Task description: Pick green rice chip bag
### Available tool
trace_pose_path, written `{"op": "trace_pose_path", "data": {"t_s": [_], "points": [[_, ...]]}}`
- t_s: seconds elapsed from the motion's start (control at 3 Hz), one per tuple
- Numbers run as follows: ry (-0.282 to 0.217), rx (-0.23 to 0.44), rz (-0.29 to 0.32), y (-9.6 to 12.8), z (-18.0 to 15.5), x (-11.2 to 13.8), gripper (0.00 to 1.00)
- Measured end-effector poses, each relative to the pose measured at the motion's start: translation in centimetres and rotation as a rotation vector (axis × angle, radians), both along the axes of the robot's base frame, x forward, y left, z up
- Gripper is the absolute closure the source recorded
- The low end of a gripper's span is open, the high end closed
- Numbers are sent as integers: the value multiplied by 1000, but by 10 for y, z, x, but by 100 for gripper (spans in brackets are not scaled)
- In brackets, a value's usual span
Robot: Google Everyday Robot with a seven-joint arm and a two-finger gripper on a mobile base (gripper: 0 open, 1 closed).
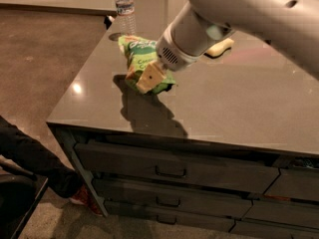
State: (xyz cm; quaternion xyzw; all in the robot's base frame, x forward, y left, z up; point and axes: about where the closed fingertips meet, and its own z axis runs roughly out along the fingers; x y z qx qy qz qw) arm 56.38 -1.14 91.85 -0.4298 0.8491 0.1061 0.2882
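Observation:
The green rice chip bag is a crinkly bright green pouch near the left back of the grey counter. My gripper comes down from the upper right on the big white arm. Its tan fingers are pressed onto the bag's near end and closed on it. The bag looks tilted, its near end held at the fingers, with a dark shadow on the counter just below. The bag's upper right part is hidden behind the gripper.
A clear water bottle stands at the counter's back left, behind the bag. A pale yellow sponge lies behind the arm. Drawers run below the counter's front edge. A dark-clothed leg is on the floor at left.

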Motion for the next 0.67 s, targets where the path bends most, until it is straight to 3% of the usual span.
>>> {"op": "trace_pose_path", "data": {"t_s": [0.33,0.67], "points": [[-55,20,-30,-9,26,6,100],[-64,23,-34,-10,31,7,100]]}}
